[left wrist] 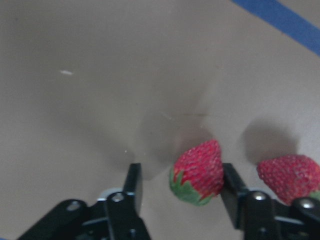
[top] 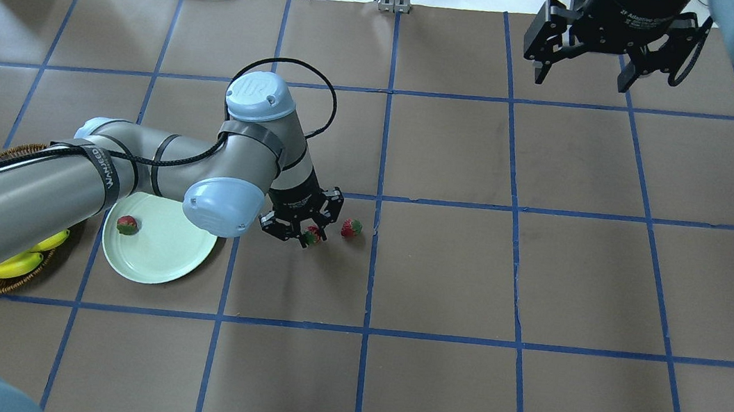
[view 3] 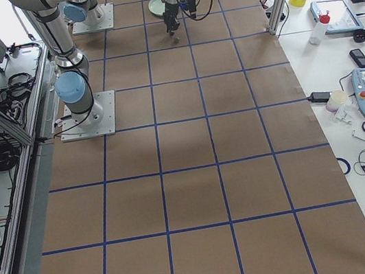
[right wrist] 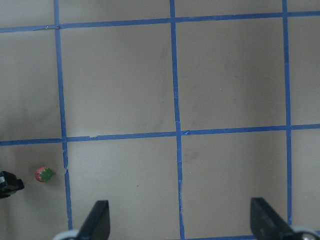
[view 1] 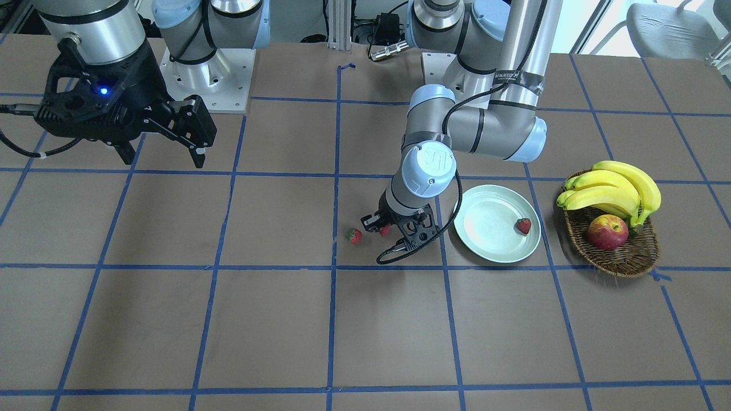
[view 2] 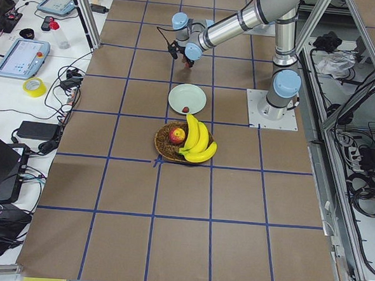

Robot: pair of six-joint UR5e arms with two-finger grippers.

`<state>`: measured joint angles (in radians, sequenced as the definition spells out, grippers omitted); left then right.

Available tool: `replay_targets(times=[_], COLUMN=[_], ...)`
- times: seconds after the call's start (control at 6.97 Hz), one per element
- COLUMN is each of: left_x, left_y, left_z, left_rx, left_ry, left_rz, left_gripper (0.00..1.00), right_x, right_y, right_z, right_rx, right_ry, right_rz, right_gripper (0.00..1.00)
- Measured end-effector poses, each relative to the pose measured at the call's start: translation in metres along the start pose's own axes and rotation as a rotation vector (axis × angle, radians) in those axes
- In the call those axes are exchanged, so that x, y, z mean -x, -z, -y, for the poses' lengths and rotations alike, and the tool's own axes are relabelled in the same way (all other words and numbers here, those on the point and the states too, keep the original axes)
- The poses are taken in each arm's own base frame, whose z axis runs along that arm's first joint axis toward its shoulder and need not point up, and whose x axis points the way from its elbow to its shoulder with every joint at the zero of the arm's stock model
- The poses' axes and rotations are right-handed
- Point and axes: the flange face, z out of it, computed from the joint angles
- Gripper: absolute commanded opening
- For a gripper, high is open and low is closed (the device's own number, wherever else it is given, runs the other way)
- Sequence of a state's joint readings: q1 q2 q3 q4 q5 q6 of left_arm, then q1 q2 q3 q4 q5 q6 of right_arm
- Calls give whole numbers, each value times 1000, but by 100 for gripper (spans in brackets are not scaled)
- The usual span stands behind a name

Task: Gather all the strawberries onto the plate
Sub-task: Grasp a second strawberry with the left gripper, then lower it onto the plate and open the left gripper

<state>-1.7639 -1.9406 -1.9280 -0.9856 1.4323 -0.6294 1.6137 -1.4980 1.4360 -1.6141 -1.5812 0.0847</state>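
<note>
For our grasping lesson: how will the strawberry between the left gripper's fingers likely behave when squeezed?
The strawberry looks small, so it is probably light. Its tapered, rounded shape may let it roll or slip sideways, since it sits off-centre, close to one finger.

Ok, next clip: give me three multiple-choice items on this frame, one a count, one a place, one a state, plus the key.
1. How many strawberries lie on the plate? A none. B one. C three.
2. Where is the left end effector? A over the plate. B low at the table, astride a strawberry. C raised above the plate's rim.
3. The right end effector is: A open and empty. B shut on a strawberry. C shut on the plate's rim.
Key: 1 B, a single berry rests there; 2 B, the left wrist view shows the strawberry between its fingers; 3 A, its fingers stand wide apart over bare table.
</note>
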Motion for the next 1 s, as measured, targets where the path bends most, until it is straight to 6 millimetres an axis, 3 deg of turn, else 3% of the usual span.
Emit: replay_targets(times=[0.29,0.43,0.72,1.0], left_x=[6,18,67,136], left_y=[42,65,104,114], left_z=[13,22,45,77], left_rx=[-108,-122,-80,-2], left_ry=[-90,-134,-181,-171], left_rz=[80,133,243,293], left_gripper=[0,0,0,0], right_x=[0,0,0,0], right_y=[0,-1,-1,-1], right_z=[0,1,0,0], right_rx=[0,1,1,2], right_ry=[0,0,0,0], right_rz=[2,2,3,3], right_gripper=[100,100,100,100])
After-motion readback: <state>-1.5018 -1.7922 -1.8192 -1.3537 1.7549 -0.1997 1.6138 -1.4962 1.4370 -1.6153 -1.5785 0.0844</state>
